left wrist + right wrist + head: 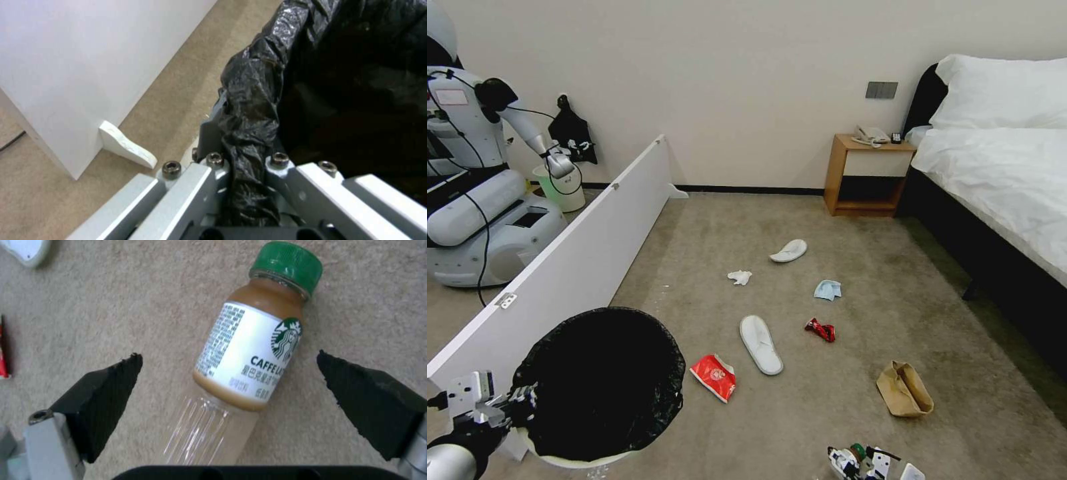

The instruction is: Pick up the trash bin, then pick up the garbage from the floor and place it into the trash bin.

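Observation:
The trash bin (602, 383), white with a black liner (253, 100), hangs low at my left, and my left gripper (520, 403) (247, 160) is shut on its lined rim. My right gripper (862, 462) (227, 355) is open just above the carpet. A green-capped bottle (253, 350) (858, 451) lies between its black pads (106, 396), which do not touch it. On the carpet lie two white slippers (760, 343) (789, 251), a red packet (714, 377), a brown paper bag (904, 389), a crushed red can (820, 329), a blue mask (828, 290) and a tissue (740, 277).
A long white partition board (580, 260) runs along my left, close to the bin. Behind it stand another white robot (480, 180) and a white bucket (564, 190). A wooden nightstand (867, 175) and a bed (1000, 180) border the carpet at the right.

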